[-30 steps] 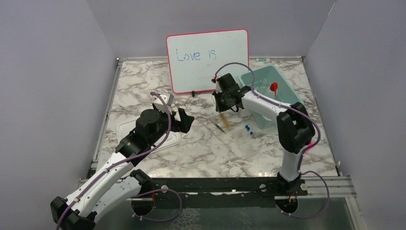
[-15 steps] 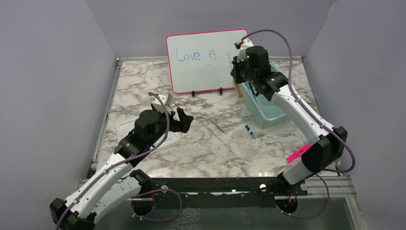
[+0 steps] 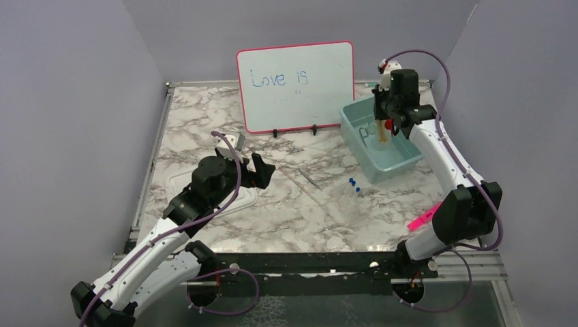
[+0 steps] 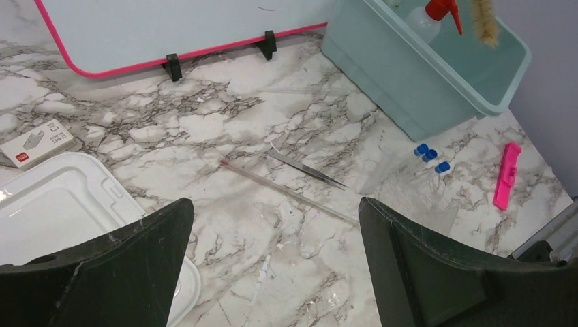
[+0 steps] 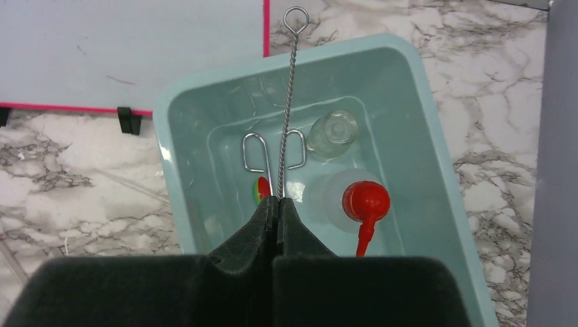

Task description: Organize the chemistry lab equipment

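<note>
My right gripper [image 5: 276, 199] is shut on the twisted wire handle of the wire brush [image 5: 290, 102] and holds it over the teal bin [image 5: 409, 170]. The brownish bristles [image 3: 382, 133] hang down into the bin. Inside lie a clear little beaker [image 5: 332, 133], a red-nozzled bottle [image 5: 366, 202] and a metal clip [image 5: 253, 153]. Metal tweezers [image 4: 307, 170] and a thin red-tipped stick [image 4: 286, 191] rest on the marble ahead of my left gripper [image 4: 274, 208]. That gripper hovers open above the table, holding nothing.
The pink-framed whiteboard [image 3: 295, 85] stands at the back, just left of the bin. A white lid [image 4: 61, 211] and a small box [image 4: 37, 142] lie left. Blue-capped vials [image 4: 429, 155] and a flat pink marker [image 4: 506, 175] lie right of the tweezers.
My right arm carried the brush up from the table's middle, past the whiteboard, to above the bin at the back right. The left arm stayed still.
</note>
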Action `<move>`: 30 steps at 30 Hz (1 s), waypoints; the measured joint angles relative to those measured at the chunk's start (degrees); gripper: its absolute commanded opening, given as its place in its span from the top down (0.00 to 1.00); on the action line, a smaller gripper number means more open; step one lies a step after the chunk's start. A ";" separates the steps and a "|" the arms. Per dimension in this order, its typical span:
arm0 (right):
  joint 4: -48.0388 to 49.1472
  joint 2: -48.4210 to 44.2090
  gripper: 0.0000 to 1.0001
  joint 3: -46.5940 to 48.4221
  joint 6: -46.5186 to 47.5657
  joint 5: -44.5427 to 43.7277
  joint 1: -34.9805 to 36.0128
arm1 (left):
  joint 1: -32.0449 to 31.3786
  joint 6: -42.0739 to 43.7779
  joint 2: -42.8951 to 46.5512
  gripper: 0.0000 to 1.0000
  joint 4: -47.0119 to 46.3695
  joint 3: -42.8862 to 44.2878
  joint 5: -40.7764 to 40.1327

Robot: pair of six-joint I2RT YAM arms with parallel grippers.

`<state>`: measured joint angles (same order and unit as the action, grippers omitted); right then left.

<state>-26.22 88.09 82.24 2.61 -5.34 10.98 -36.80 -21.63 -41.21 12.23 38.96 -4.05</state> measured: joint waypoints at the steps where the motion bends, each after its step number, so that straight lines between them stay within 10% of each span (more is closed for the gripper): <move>1: 0.02 0.11 0.99 -0.61 0.31 0.39 0.00 | 0.00 0.00 0.00 0.07 0.02 0.00 -0.04; 30: -1.11 5.05 0.72 -6.43 -0.92 9.07 0.04 | 0.00 0.00 -1.11 0.07 0.61 0.00 -0.09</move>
<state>-27.33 93.14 75.81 1.69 3.73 11.03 -36.80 -21.63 -42.33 12.84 38.96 -4.14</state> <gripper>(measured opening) 0.256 0.934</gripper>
